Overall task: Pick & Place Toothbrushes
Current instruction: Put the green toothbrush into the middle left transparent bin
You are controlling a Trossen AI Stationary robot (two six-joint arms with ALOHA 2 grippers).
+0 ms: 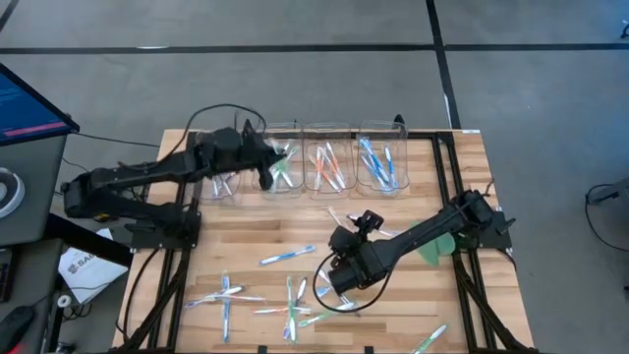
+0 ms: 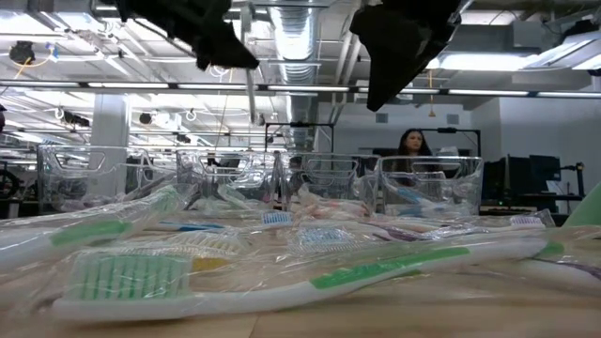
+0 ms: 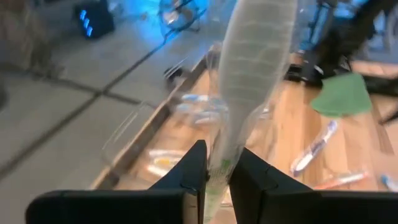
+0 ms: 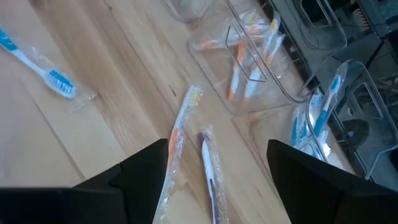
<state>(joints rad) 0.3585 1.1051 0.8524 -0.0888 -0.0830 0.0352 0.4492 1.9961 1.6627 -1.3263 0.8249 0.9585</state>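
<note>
Currently the left gripper (image 3: 216, 171) is clamped on a green wrapped toothbrush (image 3: 252, 74), which rises from between its fingers above the second clear bin (image 1: 282, 157). Step in hand: placement; the next move likely requires lowering and releasing inside the bin walls. The right gripper (image 4: 214, 165) hangs spread wide and empty, with an orange toothbrush (image 4: 177, 146) and a purple toothbrush (image 4: 208, 165) lying between its fingers. Loose toothbrushes and a green leaf-shaped piece (image 3: 343, 94) lie nearby.
</note>
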